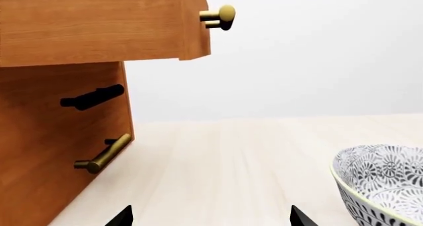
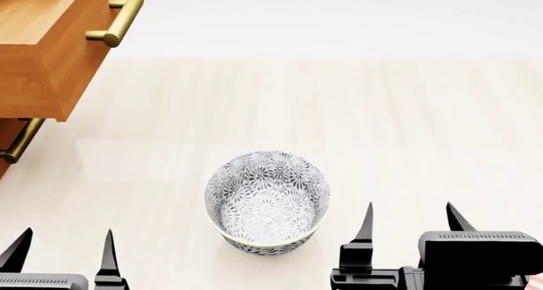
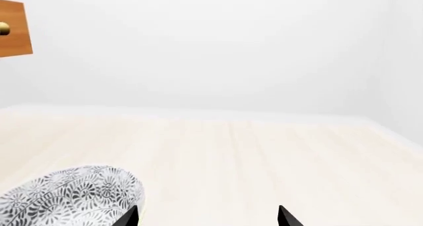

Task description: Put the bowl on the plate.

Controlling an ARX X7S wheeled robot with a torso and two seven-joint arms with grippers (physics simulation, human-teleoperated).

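Observation:
The bowl point(image 2: 267, 203), white with a dense grey-black floral pattern, stands upright on the pale wooden table in the head view, near the front and between my two grippers. It also shows in the left wrist view as the bowl point(image 1: 383, 181) and in the right wrist view as the bowl point(image 3: 69, 196). My left gripper point(image 2: 63, 248) is open at the front left, apart from the bowl. My right gripper point(image 2: 410, 221) is open just right of the bowl, empty. The plate is mostly out of view, with just a sliver showing at the front right corner.
A wooden cabinet point(image 2: 42, 55) stands at the back left, its top drawer pulled out with a brass handle point(image 2: 119, 20); a lower handle point(image 2: 21, 140) sits beneath. The pale table point(image 2: 382, 124) stretches back to a white wall.

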